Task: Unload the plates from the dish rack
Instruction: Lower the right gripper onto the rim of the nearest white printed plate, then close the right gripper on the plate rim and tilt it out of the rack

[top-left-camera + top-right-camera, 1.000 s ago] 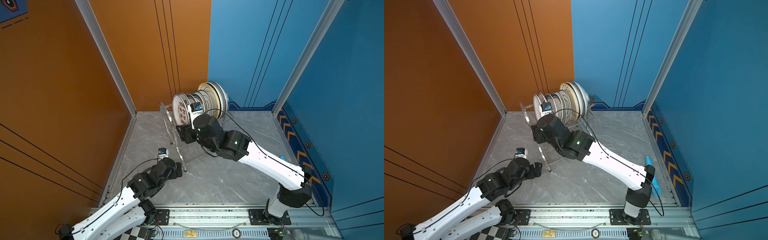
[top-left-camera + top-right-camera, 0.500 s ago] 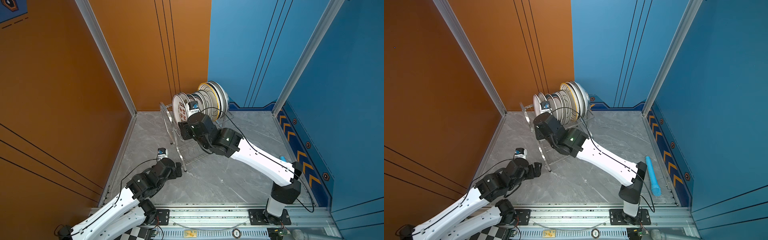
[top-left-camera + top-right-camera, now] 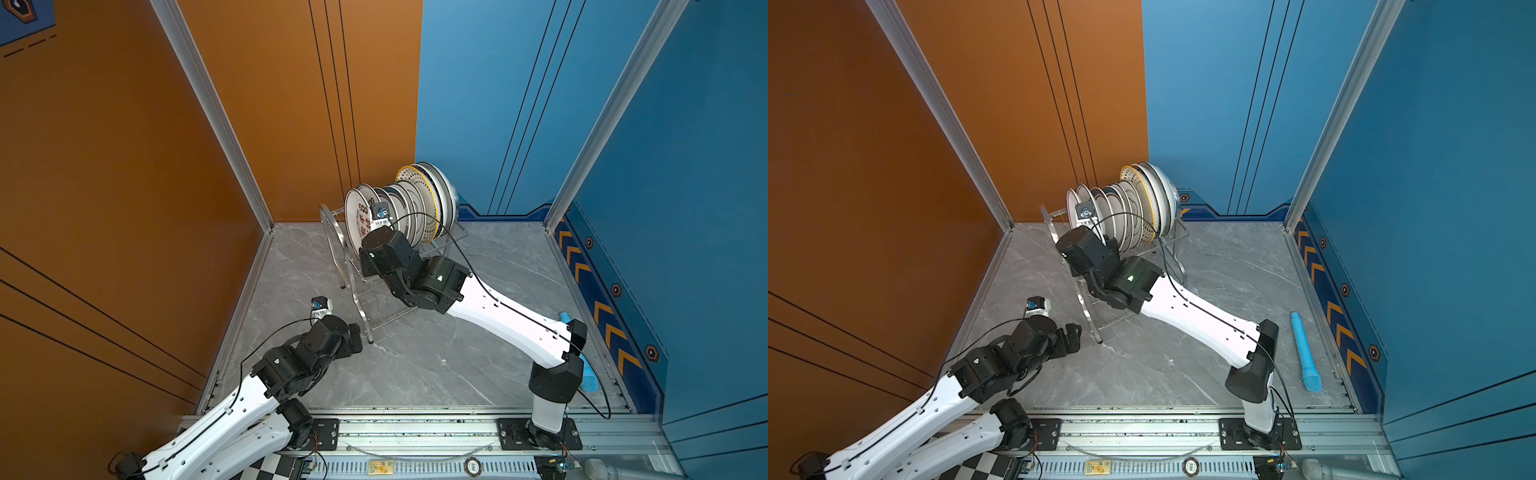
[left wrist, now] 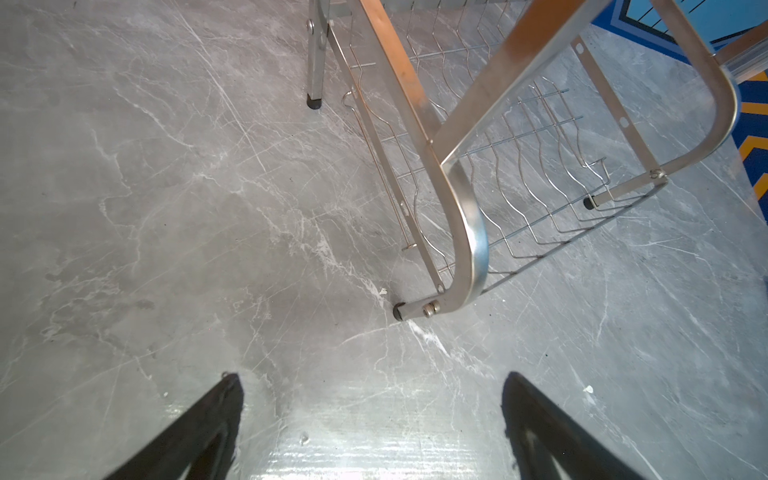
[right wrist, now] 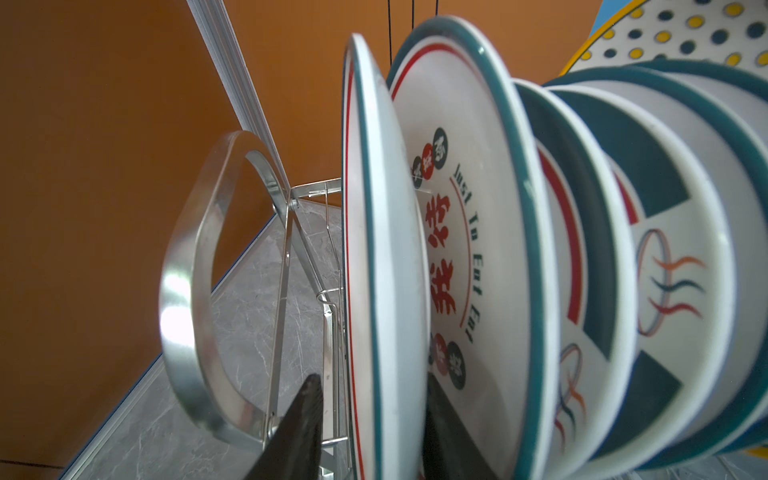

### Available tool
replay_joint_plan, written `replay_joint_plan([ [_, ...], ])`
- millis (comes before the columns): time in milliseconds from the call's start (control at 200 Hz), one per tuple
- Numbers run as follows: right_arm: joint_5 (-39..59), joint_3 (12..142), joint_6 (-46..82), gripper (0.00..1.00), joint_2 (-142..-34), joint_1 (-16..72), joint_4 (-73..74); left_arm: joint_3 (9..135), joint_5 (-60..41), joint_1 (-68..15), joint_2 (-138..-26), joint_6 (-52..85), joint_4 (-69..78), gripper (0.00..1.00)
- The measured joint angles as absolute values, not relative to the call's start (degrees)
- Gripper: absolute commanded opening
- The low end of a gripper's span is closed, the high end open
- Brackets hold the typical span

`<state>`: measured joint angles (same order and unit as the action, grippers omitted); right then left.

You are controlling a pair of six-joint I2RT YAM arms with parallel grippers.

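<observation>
Several plates stand on edge in the upper tier of the dish rack (image 3: pixel 332 232) at the back of the floor. The front plate (image 3: pixel 358 220), with red characters, also shows edge-on in the right wrist view (image 5: pixel 386 249). My right gripper (image 5: pixel 372 378) straddles its lower rim. One finger (image 5: pixel 440 415) lies against its back. The other finger (image 5: pixel 307 399) stands a small gap off its face, so the jaws are open. Behind it is a teal-rimmed plate (image 5: pixel 478 208). My left gripper (image 4: pixel 370 376) hangs open and empty above the floor by the rack's front leg (image 4: pixel 399 311).
A blue cylinder (image 3: pixel 1306 353) lies on the floor at the right. The rack's lower wire tier (image 4: pixel 519 199) holds nothing. An orange wall (image 3: pixel 124 187) bounds the left and a blue wall (image 3: pixel 685 187) the right. A metal rail (image 3: pixel 415 424) runs along the front.
My right arm has reached further into the rack and its jaws have narrowed around the front plate's rim. The left arm has stayed in place, open.
</observation>
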<state>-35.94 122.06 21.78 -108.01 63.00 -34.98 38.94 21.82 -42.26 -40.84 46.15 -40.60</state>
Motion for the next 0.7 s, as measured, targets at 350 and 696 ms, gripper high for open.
replay_joint_plan([
  [350,-44.1,124.7,17.4,0.20,-110.3,65.2,-34.9,39.5,20.7,-41.5,-40.4,47.9,-41.4,0.98],
  [696,-51.2,125.2,14.3,0.10,-111.9,66.9,-33.4,40.3,19.6,-41.2,-39.5,49.3,-41.6,0.98],
])
